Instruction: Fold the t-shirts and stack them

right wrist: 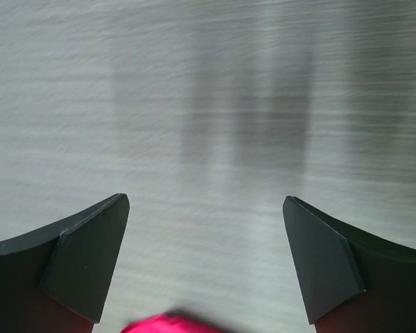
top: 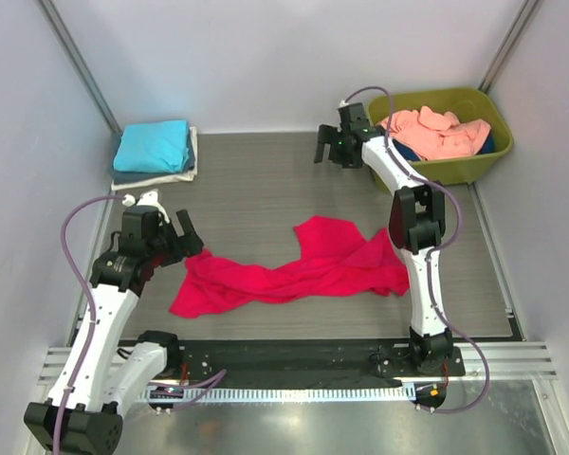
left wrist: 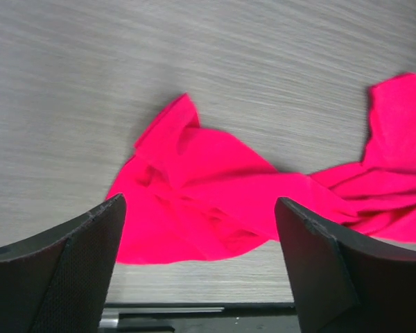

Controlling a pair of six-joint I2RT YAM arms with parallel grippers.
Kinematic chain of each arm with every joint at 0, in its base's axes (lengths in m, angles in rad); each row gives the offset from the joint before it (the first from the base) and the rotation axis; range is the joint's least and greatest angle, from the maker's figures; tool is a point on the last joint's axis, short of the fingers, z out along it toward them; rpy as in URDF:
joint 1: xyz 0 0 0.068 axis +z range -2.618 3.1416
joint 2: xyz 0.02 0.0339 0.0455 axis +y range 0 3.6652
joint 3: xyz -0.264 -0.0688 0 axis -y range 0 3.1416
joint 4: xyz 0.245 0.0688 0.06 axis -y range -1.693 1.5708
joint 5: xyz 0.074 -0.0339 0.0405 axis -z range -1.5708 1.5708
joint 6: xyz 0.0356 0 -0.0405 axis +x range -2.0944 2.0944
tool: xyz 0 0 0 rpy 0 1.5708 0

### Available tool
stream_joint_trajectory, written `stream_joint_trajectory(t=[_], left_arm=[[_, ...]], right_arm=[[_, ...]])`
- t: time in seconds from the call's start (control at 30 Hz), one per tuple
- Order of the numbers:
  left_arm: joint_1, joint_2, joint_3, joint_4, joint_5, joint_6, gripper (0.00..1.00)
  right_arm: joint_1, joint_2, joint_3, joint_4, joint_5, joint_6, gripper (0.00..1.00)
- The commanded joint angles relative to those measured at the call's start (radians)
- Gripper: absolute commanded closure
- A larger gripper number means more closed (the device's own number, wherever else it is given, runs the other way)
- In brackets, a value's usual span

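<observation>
While the crimson-pink t-shirt point(top: 294, 270) lies crumpled on the table point(top: 256, 180), the left gripper point(left wrist: 201, 208) hovers over its left end, jaws spread wide and empty. The right gripper point(top: 330, 147) hangs well beyond the shirt's far edge, equally wide, holding nothing. A stack of folded t-shirts point(top: 154, 152) sits far-left of it.

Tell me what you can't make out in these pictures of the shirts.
Top view: folded stack, the turquoise shirt covers those beneath; count unclear.
Top view: olive tub, the salmon shirt hides what lies under it.
Right wrist view: crimson shirt cut off by the bottom edge; table blurred.
</observation>
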Motion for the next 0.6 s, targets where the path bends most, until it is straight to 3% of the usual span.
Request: stream_joint_trajectory(t=[0.0,0.1,0.17,0.2,0.3,0.57], left_arm=[[0.001,0.007,0.04,-0.061,-0.123,-0.104,0.13],[0.001,-0.069,-0.04,-0.033,-0.055,-0.273,0.37],[0.001,-0.178,-0.19,0.059,-0.049,-0.363,0.49],[0.001,-0.214,-0.24,0.09,-0.053,-0.429,0.63],[0.001,-0.295,-0.398,0.199,-0.077,-0.493,0.76],[0.003,-0.239,-0.553,0.406,-0.145,-0.524,0.73]], right_arm=[[0.108,-0.2,-0.036,0.0,-0.05,-0.054,0.0],[0.167,-0.35,-0.253,0.058,-0.027,-0.022,0.0],[0.179,-0.447,-0.372,0.102,-0.025,0.011,0.0],[0.184,-0.493,-0.493,0.153,-0.034,0.019,0.0],[0.184,-0.695,-0.714,0.224,-0.039,0.048,0.0],[0.185,-1.07,-1.043,0.268,-0.07,0.085,0.0]])
